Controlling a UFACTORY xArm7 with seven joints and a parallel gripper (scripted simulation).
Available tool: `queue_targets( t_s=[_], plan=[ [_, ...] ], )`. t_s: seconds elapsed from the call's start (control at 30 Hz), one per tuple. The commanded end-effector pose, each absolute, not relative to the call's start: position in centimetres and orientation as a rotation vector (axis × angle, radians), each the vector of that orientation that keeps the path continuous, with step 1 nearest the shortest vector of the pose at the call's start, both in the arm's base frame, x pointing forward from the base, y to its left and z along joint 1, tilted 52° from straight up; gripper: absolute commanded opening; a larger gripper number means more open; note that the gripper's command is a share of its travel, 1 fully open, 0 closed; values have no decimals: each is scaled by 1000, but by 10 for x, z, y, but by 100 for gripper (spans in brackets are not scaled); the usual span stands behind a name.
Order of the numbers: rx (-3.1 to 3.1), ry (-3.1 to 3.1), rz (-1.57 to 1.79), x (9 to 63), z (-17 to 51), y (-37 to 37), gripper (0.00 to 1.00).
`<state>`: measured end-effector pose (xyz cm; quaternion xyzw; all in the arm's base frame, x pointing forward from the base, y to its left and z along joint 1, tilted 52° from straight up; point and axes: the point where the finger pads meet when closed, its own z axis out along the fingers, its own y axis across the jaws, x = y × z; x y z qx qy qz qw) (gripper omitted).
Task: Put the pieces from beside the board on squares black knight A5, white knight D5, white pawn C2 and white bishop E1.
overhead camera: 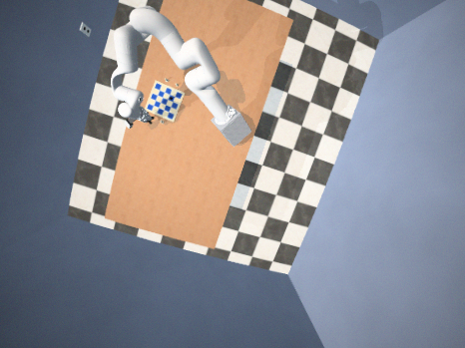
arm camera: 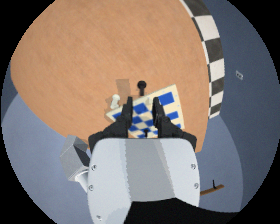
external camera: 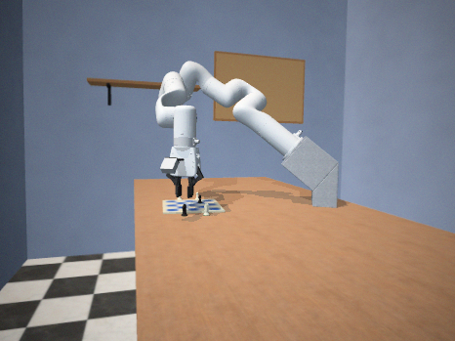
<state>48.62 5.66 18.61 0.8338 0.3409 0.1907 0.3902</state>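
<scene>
One chessboard (overhead camera: pixel 149 114) (external camera: pixel 167 211) (arm camera: pixel 180 114) lies flat, lined up with the table's edges, with five upright pieces in the exterior view, two black and three white. A black piece (external camera: pixel 184 210) (arm camera: pixel 142 87) and a white piece (external camera: pixel 206 209) (arm camera: pixel 115 101) stand beside the near edge, long axes vertical; facing is too small to tell. Edge lettering is unreadable; no brand is legible. The gripper (overhead camera: pixel 142 121) (external camera: pixel 185 196) (arm camera: pixel 142 103) is above, fingers partly apart, holding nothing.
</scene>
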Motion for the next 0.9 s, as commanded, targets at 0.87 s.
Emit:
queue_targets(
  t_s=[0.87],
  plan=[
    [2118,869,486,497,175,50,37]
  ],
)
